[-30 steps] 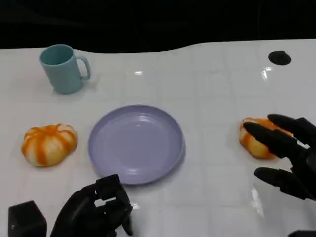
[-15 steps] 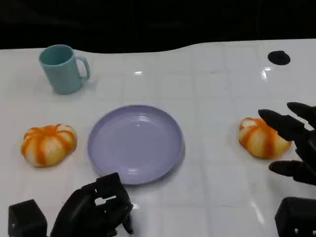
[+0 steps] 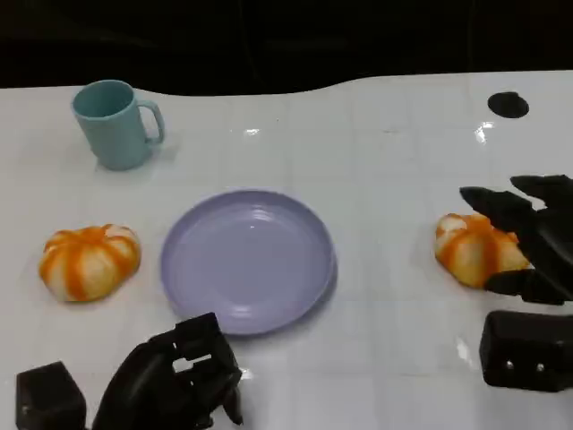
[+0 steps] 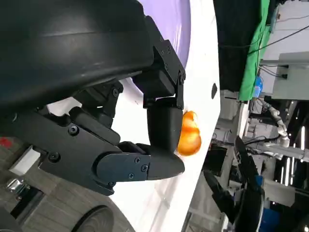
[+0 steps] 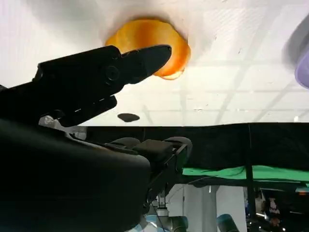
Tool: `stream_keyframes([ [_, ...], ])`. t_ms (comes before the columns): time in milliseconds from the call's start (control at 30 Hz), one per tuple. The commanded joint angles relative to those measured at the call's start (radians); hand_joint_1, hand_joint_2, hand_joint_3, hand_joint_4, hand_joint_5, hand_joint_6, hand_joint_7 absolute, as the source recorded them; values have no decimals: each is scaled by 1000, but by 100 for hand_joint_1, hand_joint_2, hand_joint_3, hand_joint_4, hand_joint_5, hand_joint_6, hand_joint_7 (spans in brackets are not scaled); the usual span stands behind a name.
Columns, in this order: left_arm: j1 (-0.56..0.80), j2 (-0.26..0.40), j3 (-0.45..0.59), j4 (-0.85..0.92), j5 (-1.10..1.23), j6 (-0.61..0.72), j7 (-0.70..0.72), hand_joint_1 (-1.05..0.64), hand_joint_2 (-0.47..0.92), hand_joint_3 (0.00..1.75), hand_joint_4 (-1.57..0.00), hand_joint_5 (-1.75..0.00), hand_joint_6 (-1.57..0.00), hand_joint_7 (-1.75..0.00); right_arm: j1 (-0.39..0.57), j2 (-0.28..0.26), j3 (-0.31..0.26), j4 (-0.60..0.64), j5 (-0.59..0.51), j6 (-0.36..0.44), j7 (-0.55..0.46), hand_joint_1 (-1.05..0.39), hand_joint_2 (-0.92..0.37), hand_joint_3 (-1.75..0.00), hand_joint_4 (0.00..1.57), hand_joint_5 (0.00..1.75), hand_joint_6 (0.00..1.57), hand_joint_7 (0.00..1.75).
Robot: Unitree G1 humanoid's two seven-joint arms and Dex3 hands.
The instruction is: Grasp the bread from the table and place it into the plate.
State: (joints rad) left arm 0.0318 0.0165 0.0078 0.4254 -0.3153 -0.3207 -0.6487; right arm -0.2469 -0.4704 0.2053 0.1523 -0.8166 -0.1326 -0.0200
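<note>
A round bread [image 3: 477, 250], glossy and striped in orange and pale cream like a small pumpkin, is seen near the right edge of the white table [image 3: 385, 152], well apart from the lavender plate [image 3: 247, 260] at the table's middle. The right hand [image 3: 530, 237] is spread above and beside the bread with its fingers apart, and nothing is gripped. A second, similar bread [image 3: 89, 261] is placed near the left edge. The left hand [image 3: 175, 381] is curled in on nothing at the near edge. A teal mug [image 3: 114, 124] is set toward the far left corner.
</note>
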Motion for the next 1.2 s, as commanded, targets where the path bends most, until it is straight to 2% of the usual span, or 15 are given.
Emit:
stream_keyframes([
  [33, 7, 9, 5, -12, 1, 8, 2, -60, 74, 52, -78, -175, -73, -146, -52, -11, 36, 59, -2, 21, 33, -48, -79, 0, 7, 37, 30, 0],
  [267, 10, 9, 3, -17, 8, 2, 5, -58, 75, 52, -77, -175, -73, -146, -116, 0, 88, 156, 12, 26, 44, -43, -76, 0, 12, 32, 30, 0],
  [500, 15, 8, 2, -23, 10, -2, 6, -59, 75, 52, -76, -175, -73, -146, -159, 9, 133, 222, 13, 62, 76, -43, -79, 0, 17, 19, 29, 0],
  [767, 21, 8, 2, -35, 12, 7, 12, -60, 76, 52, -76, -175, -72, -147, -232, 20, 181, 365, 20, 54, 87, -46, -82, -1, 21, 14, 30, 0],
  [867, 23, 7, 2, -39, 11, 9, 13, -61, 76, 51, -76, -175, -72, -147, -259, 32, 191, 421, 24, 51, 80, -46, -84, -1, 28, 14, 35, 2],
  [1000, 23, 6, 3, -35, 12, 0, 10, -60, 76, 51, -76, -175, -72, -147, -287, 53, 190, 497, 49, 32, 34, -35, -89, -1, 47, 13, 48, 4],
  [1100, 25, 6, 2, -39, 17, 2, 16, -60, 76, 51, -76, -175, -72, -147, -294, 75, 163, 566, 96, -51, -81, -19, -92, -1, 89, 23, 75, 8],
  [1133, 27, 6, 2, -42, 16, 6, 17, -60, 76, 51, -76, -175, -72, -147, -298, 77, 162, 587, 101, -80, -125, -15, -92, -1, 103, 33, 89, 11],
  [1200, 28, 7, 1, -43, 18, 3, 17, -60, 76, 51, -76, -175, -73, -147, -310, 80, 168, 630, 99, -126, -187, -13, -92, -4, 99, 77, 106, 8],
])
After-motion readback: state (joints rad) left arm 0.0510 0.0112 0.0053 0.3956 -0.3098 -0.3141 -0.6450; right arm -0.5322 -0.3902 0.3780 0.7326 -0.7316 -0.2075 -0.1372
